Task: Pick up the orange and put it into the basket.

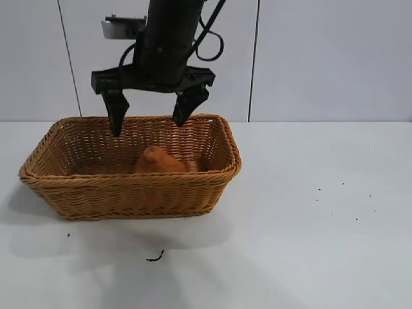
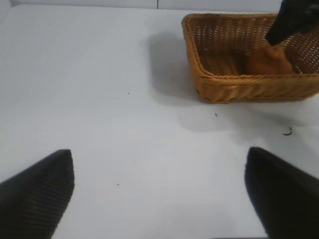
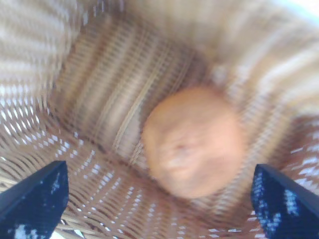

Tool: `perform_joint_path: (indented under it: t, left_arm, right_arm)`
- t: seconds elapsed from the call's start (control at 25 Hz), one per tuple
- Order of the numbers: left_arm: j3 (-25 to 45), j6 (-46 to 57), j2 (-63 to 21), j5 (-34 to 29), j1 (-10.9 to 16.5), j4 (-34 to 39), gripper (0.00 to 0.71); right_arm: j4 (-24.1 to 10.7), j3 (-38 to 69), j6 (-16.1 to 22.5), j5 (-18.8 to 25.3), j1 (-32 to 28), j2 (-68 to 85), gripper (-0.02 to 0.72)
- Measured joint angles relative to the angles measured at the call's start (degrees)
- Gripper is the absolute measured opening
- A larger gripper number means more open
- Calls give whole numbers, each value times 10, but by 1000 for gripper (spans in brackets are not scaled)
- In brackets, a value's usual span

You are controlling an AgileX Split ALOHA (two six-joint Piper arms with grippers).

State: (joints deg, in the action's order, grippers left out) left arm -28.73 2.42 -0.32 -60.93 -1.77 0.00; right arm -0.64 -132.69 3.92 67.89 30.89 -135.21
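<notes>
The orange [image 1: 158, 161] lies inside the wicker basket [image 1: 129, 176], right of its middle, knobby top up. My right gripper [image 1: 148, 125] hangs open and empty just above the basket's back rim, over the orange and not touching it. In the right wrist view the orange [image 3: 194, 142] lies on the basket floor [image 3: 99, 89] below the open right gripper [image 3: 159, 167]. My left gripper [image 2: 159, 152] is open and empty over bare table, well away from the basket [image 2: 224, 82]. The left wrist view also shows the orange [image 2: 269, 62] and a right finger [image 2: 291, 20] above it.
The basket stands at the left of the white table [image 1: 309, 225]. A small dark scrap [image 1: 154, 257] lies on the table in front of the basket; it also shows in the left wrist view [image 2: 287, 132]. A few dark specks dot the table's right side.
</notes>
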Motion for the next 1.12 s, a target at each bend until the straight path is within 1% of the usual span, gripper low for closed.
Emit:
perform_joint_path:
  t: [0.08, 0.2, 0.44, 0.6, 0.72, 0.92, 1.0, 1.12]
  left_arm:
    - [0, 0, 0, 0, 0, 0, 666]
    - [0, 0, 0, 0, 0, 0, 666]
    - [0, 0, 0, 0, 0, 0, 666]
    - [0, 0, 0, 0, 0, 0, 666]
    - [0, 0, 0, 0, 0, 0, 666]
    - [0, 0, 0, 0, 0, 0, 666]
    - [0, 0, 0, 0, 0, 0, 666]
    - [0, 0, 0, 0, 0, 0, 666]
  right_arm:
    - [-12, 0, 1, 11, -33, 0, 694]
    - [-26, 0, 1, 16, -85, 0, 694]
    - [-32, 0, 1, 17, -196, 0, 694]
    - [-34, 0, 1, 17, -249, 0, 694]
    - [-31, 0, 3, 17, -273, 0, 694]
    - [-29, 11, 3, 17, -286, 4, 694]
    - [-28, 39, 3, 17, -288, 16, 694]
    - [-28, 108, 3, 17, -288, 55, 694]
